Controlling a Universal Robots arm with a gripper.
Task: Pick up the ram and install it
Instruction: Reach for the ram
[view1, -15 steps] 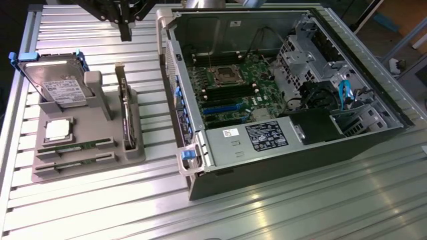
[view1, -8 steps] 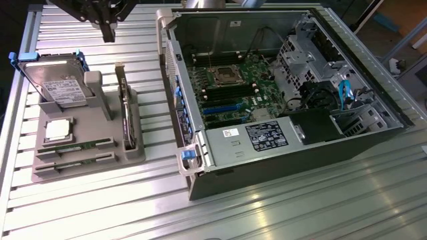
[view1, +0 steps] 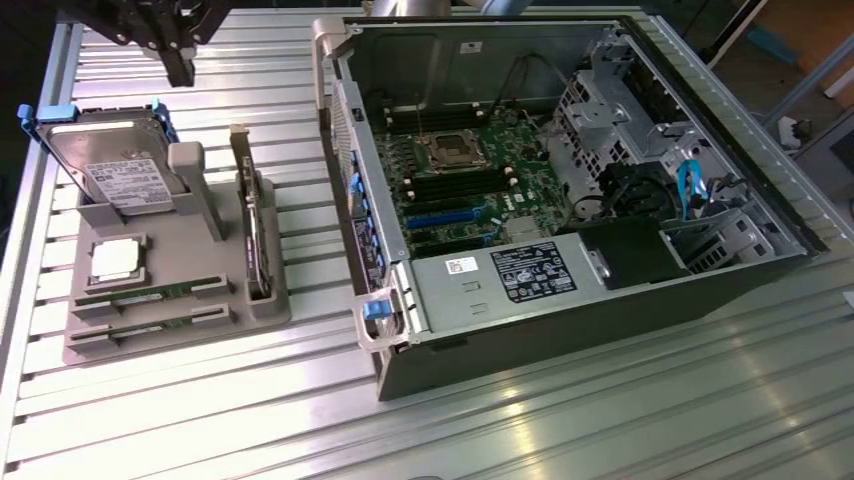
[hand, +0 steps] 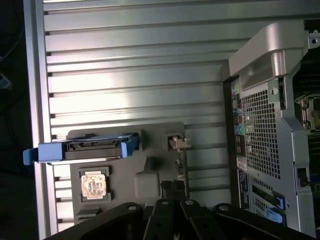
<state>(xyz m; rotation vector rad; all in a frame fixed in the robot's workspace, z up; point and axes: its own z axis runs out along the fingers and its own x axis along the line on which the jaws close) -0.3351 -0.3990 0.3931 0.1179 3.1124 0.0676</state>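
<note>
While the pincer (view1: 178, 70) hovers beyond the holder's (view1: 247, 320) far end, the ram (view1: 150, 293) lies well apart at the near end, lengthwise across it; the pincer is shut.

From my end this reads as a robotics lab bench set up for computer assembly, not a home or an office. I'm looking at a ribbed aluminium-profile table (view1: 561, 420) with an opened tower case (view1: 574, 335) lying on its side, motherboard (view1: 467, 190) exposed. Beside it is a grey moulded fixture (view1: 174, 342) presenting a hard drive (view1: 120, 170), a processor (view1: 118, 258) and ram sticks (view1: 150, 293) in fitted slots.
</note>
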